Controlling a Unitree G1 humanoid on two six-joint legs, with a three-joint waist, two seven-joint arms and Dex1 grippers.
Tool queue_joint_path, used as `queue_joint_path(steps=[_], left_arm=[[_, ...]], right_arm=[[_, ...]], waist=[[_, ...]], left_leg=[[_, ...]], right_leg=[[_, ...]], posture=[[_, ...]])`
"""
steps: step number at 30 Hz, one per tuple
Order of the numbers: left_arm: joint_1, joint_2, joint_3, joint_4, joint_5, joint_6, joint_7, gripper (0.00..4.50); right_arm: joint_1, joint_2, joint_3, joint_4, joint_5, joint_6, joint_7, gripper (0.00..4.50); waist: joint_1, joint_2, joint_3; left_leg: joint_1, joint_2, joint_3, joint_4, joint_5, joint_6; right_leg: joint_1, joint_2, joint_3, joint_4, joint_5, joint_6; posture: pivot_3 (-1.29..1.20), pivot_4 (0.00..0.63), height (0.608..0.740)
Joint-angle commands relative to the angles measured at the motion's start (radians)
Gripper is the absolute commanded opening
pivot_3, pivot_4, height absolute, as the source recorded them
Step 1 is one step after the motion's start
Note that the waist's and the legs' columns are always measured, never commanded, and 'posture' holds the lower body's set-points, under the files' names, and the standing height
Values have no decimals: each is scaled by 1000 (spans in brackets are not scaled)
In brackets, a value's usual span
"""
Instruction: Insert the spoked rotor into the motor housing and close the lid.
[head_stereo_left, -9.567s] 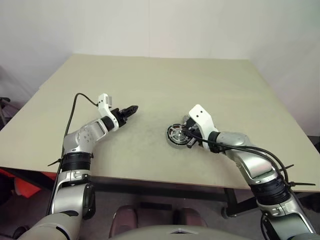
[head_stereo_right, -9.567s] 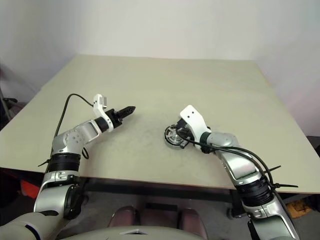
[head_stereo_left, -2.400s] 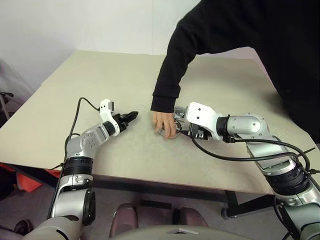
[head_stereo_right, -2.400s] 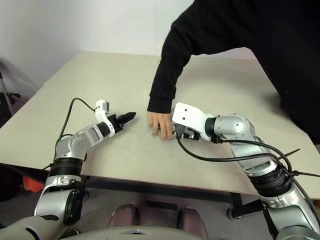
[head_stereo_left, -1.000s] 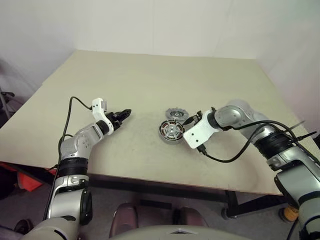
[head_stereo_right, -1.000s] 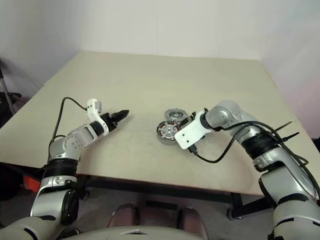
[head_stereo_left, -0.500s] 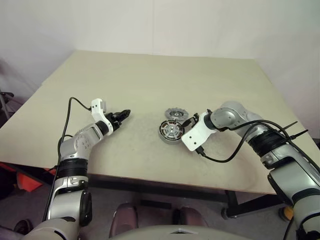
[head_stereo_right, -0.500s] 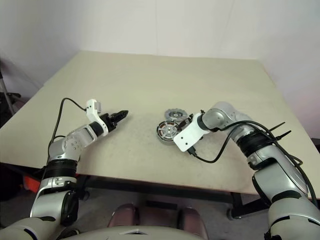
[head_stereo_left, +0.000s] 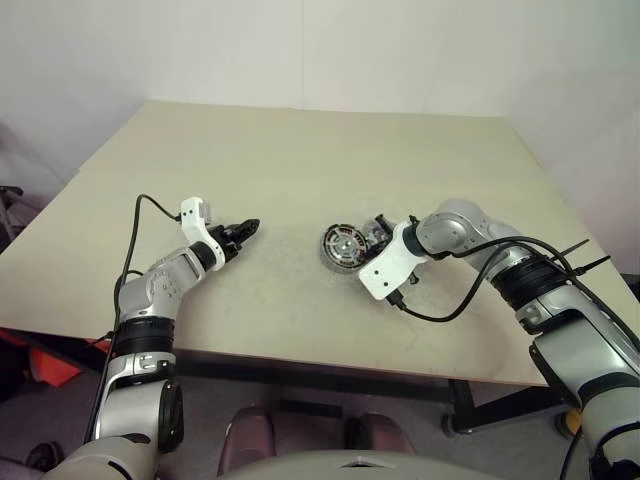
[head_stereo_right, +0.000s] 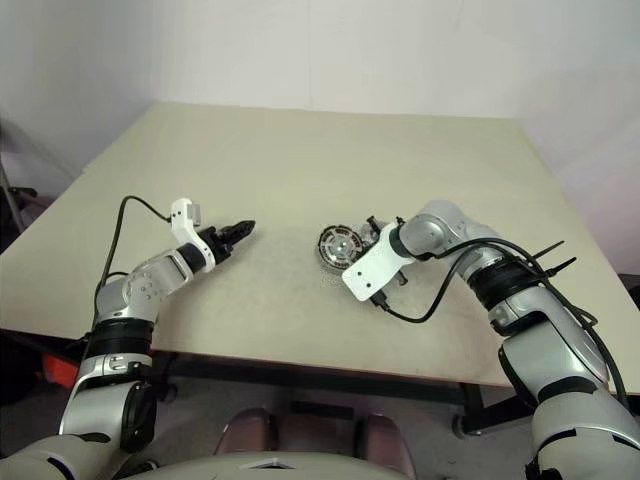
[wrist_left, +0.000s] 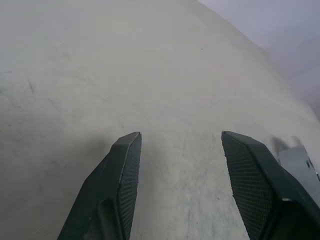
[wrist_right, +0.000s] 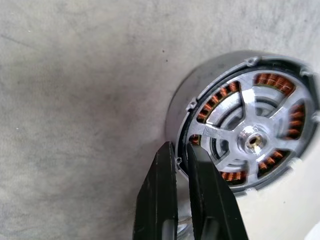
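Observation:
The motor housing (head_stereo_left: 343, 245), a round silver cup with copper windings behind silver spokes, sits at the table's middle, its face tipped up toward me. My right gripper (wrist_right: 180, 147) is shut on the housing's (wrist_right: 240, 135) near rim, one finger inside and one outside. In the head view that gripper (head_stereo_left: 372, 238) is just right of the housing. The spoked rotor shows in part between the housing and the right hand. My left gripper (head_stereo_left: 248, 227) hovers open over bare table well to the left, its fingers (wrist_left: 122, 165) wide apart and empty.
The beige table (head_stereo_left: 300, 150) stretches wide behind and to both sides of the parts. A black cable (head_stereo_left: 450, 310) loops from the right wrist across the table near its front edge.
The right gripper has closed on the housing's rim, and the housing has shifted away from me and tipped up. The rotor that lay behind it is now at its right, partly covered by the gripper. The left arm stays still.

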Motion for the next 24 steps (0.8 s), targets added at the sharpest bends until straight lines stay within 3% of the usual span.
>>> queue_joint_path(steps=[1,6,17,24], left_arm=[[-18,7,9,-23,-10,-9,-5,2740],[-21,4,6,-19,-9,-10,-4,2740],[-28,0,0,-7,-6,-12,-8,2740],[-26,0,-1,-16,-7,-8,-5,2740]], right_arm=[[-16,-9,-37,-3,8,22,-28,4],[13,-12,-86,-55,69,138,-10,4],[148,-44,-182,-460,268,611,204,4],[190,35,-140,-605,295,874,192,4]], waist=[[-3,0,0],[-3,0,0],[-3,0,0],[-5,0,0]], left_leg=[[0,0,0,0,0,0],[0,0,0,0,0,0],[0,1,0,0,0,1],[2,1,0,-1,0,0]], right_leg=[[0,0,0,0,0,0],[0,0,0,0,0,0],[0,0,0,0,0,0],[0,0,0,0,0,0]], posture=[[0,0,740],[0,0,740],[0,0,740],[0,0,740]])
